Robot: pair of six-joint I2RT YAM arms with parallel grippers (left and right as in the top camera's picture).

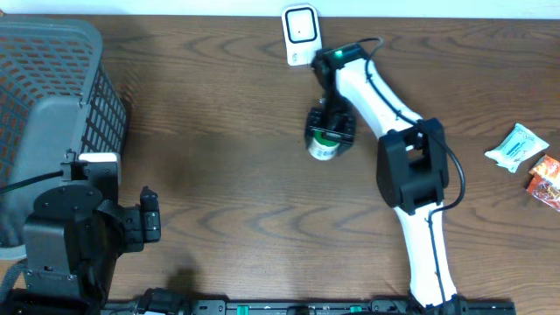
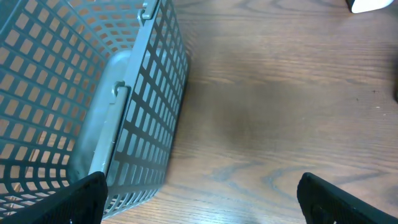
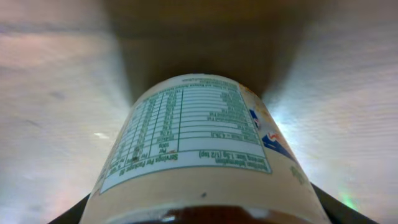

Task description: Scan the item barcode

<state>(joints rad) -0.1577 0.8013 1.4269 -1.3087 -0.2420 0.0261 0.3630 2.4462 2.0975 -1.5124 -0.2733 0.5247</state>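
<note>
The item is a round jar [image 1: 324, 146] with a green end and a cream label, held at the table's middle back in front of the white barcode scanner [image 1: 300, 33]. My right gripper [image 1: 331, 128] sits over it. In the right wrist view the jar [image 3: 199, 143] fills the frame with its nutrition label facing the camera, and my right gripper [image 3: 199, 214] is shut on it, a black finger pressed to each side. No barcode shows. My left gripper [image 1: 149, 217] rests at the front left, and in its wrist view it [image 2: 199, 202] stands wide open with nothing in it.
A grey mesh basket [image 1: 52, 96] fills the left side and lies close to the left gripper, as seen in the left wrist view [image 2: 93, 99]. A pale green packet [image 1: 518, 146] and an orange packet [image 1: 547, 179] lie at the far right.
</note>
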